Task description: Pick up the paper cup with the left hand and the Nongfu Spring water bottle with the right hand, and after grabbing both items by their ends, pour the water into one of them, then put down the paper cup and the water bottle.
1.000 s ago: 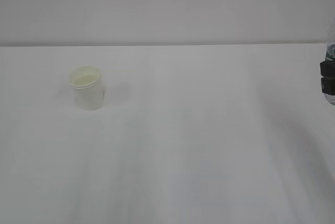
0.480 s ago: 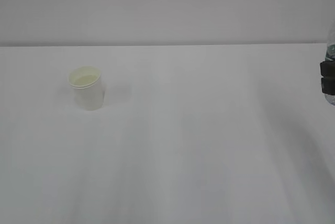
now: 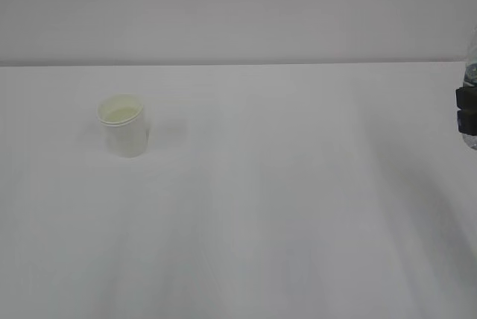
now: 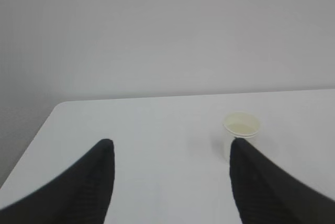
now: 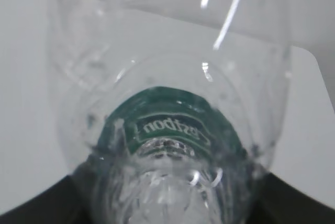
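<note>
The white paper cup stands upright on the left of the white table. In the left wrist view the paper cup sits just beyond the right fingertip. My left gripper is open, hovers over bare table short of the cup, and does not show in the exterior view. My right gripper is at the right edge, shut on the clear C'estbon water bottle. Up close, the bottle with its green label fills the right wrist view between the black fingers. I cannot make out any water.
The table's far edge meets a plain grey wall. The table's left corner shows in the left wrist view, and its right edge in the right wrist view.
</note>
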